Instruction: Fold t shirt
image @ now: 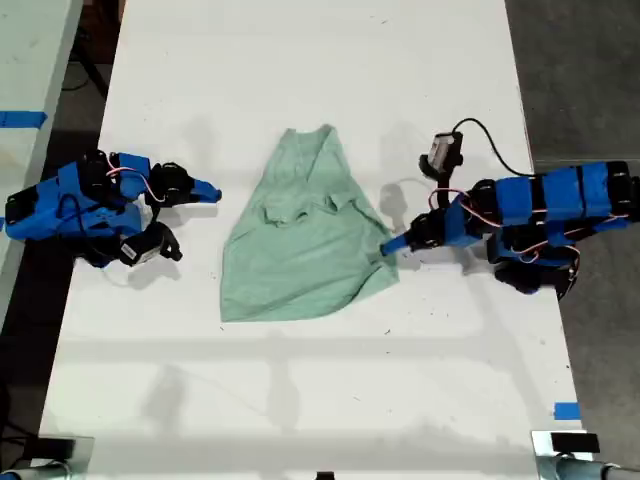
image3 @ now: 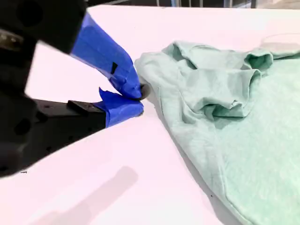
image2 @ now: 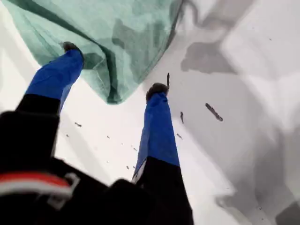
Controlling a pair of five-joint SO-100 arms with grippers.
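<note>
Pale mint-green, wrinkled, roughly triangular cloth t shirt (image: 300, 240) lying flat on the white table (image: 320, 400), near its middle, narrow end pointing toward the table's far edge in the exterior view. Small folded bunch of fabric near the shirt's centre.

At the shirt's lower corner on the exterior view's right: my first gripper (image2: 112, 91), blue-fingered, jaws spread apart, straddling the tip of that corner; one fingertip on the cloth, the other on bare table just beside the hem. No cloth pinched.

Off the shirt's other side, apart from the fabric: my second gripper (image3: 138, 99), blue fingertips pressed together, nothing between them, near the shirt's edge in its wrist view.
</note>
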